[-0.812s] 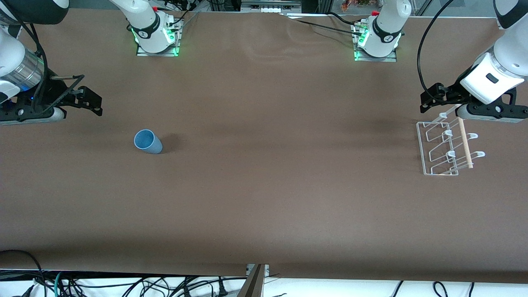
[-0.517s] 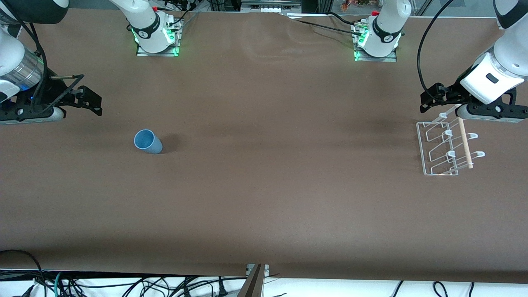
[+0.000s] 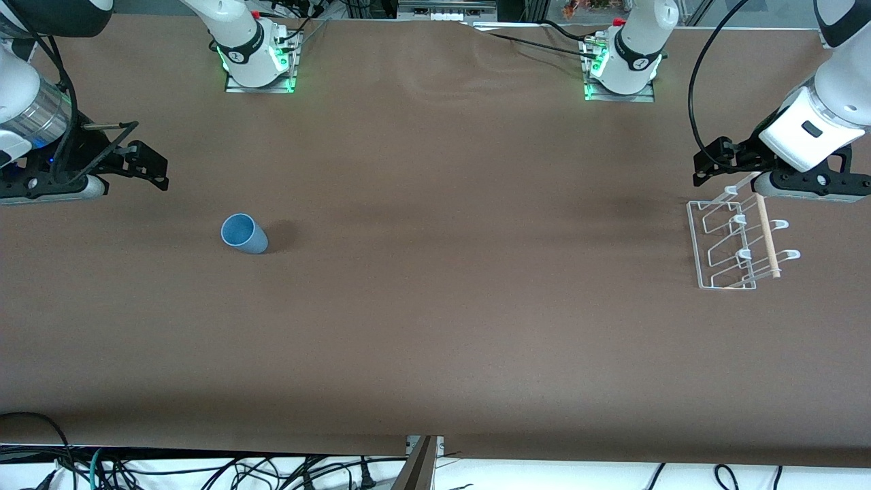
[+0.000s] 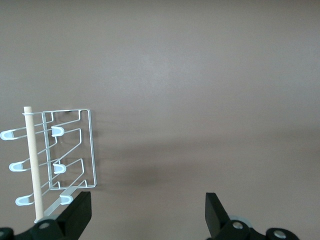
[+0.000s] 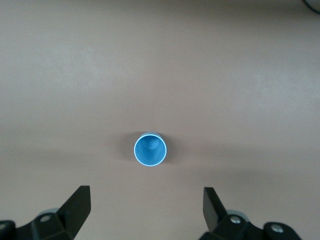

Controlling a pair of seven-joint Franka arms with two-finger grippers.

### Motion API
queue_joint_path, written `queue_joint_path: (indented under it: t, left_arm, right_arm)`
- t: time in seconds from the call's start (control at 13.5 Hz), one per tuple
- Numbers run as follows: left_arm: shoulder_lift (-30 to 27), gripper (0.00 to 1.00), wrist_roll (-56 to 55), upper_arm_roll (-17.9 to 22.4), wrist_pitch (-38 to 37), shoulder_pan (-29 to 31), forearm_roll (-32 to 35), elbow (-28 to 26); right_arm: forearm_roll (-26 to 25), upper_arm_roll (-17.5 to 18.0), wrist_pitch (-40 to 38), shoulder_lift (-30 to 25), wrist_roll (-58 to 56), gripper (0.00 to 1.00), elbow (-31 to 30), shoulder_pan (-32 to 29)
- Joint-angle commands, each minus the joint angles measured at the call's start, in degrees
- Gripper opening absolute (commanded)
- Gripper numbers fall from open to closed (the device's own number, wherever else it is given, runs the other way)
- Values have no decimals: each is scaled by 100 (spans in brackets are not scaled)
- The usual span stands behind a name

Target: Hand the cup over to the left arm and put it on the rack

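The light-blue cup [image 3: 243, 234] stands upright on the brown table toward the right arm's end, mouth up. In the right wrist view the cup [image 5: 150, 149] lies ahead of the open fingers. My right gripper [image 3: 146, 167] hangs open and empty over the table beside the cup, apart from it. The white wire rack [image 3: 731, 246] with its wooden dowel [image 3: 766, 235] sits at the left arm's end. My left gripper [image 3: 711, 163] is open and empty over the table at the rack's edge. The rack [image 4: 60, 150] also shows in the left wrist view, beside my left gripper [image 4: 147, 215].
The two arm bases [image 3: 258, 64] [image 3: 620, 68] with green lights stand along the table's edge farthest from the front camera. A black cable [image 3: 691, 88] loops to the left wrist. Loose cables [image 3: 204, 469] lie below the table's near edge.
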Motion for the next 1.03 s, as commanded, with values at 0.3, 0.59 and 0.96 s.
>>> queue_joint_path:
  t: [0.3,0.59,0.96]
  left_arm:
    - [53,100,-10,-27,-141,31,77,170]
    - [53,100,-10,-27,-141,31,77,170]
    - [53,100,-10,-27,-141,31,77,170]
  right_arm:
    - [-23,-30,-195,177,260,99,80,6]
    - [-23,-22,-424,194,181,99,28,15]
    - [-41,-30,-162,397,-135,99,-358,-2]
